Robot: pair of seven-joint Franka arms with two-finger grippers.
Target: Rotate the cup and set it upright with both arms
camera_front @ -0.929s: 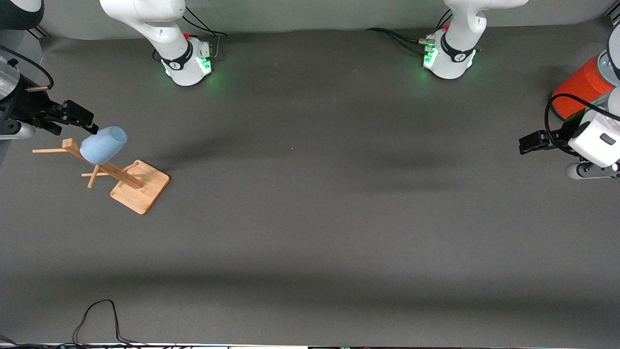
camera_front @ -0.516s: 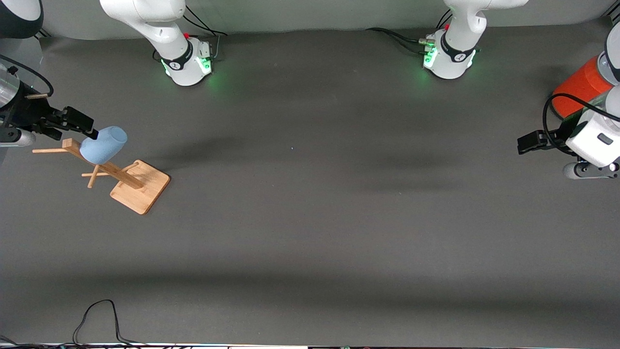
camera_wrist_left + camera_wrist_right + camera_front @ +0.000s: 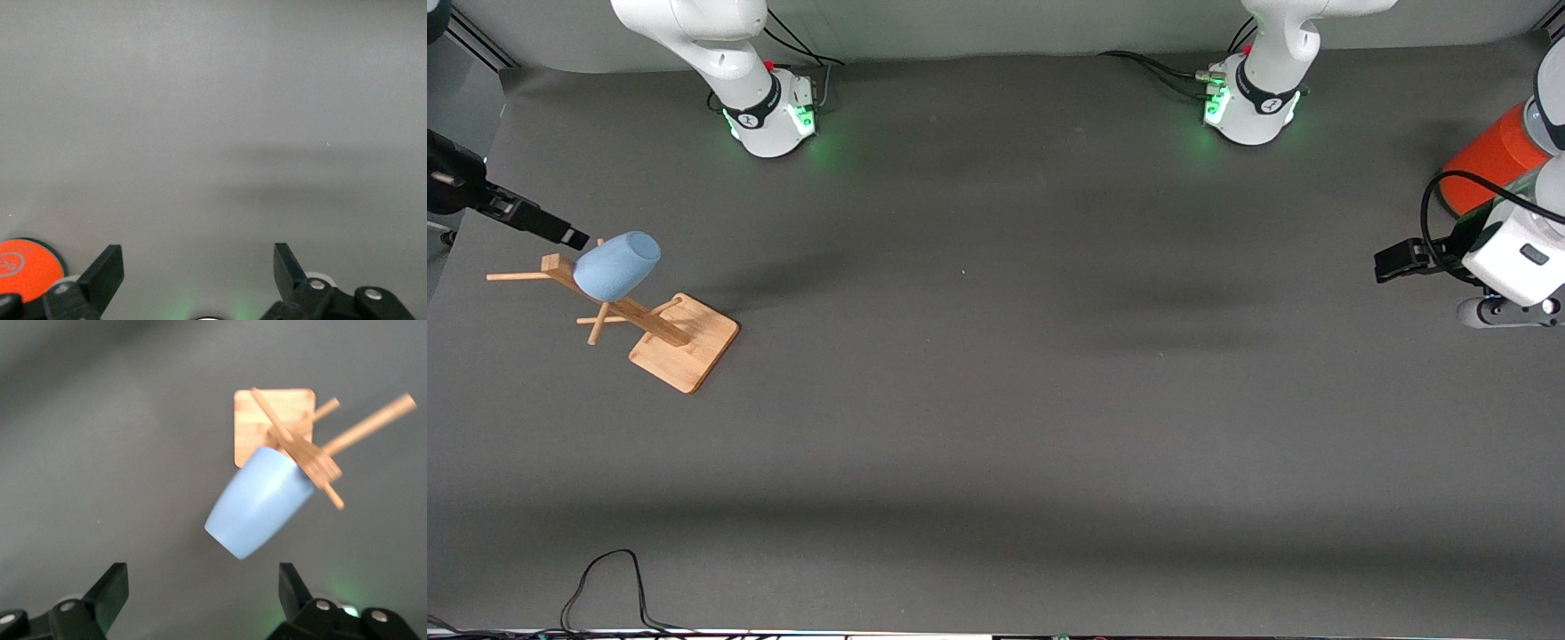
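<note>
The light-blue cup (image 3: 616, 264) hangs tilted on a peg of the wooden rack (image 3: 685, 342) at the right arm's end of the table. In the right wrist view the cup (image 3: 260, 500) has its mouth over the pegs and its rounded base toward my right gripper (image 3: 201, 580). That gripper (image 3: 560, 235) is open and empty, close beside the cup and apart from it. My left gripper (image 3: 1392, 262) is open and empty at the left arm's end of the table. It shows over bare mat in the left wrist view (image 3: 197, 260).
An orange-red can (image 3: 1489, 160) stands beside the left arm's hand; its top shows in the left wrist view (image 3: 23, 267). The rack's square base (image 3: 273, 427) lies on the mat. A black cable (image 3: 605, 582) loops at the table edge nearest the front camera.
My right gripper has drawn back from the cup toward the table's end. The cup has stayed on the rack. My left gripper has barely shifted.
</note>
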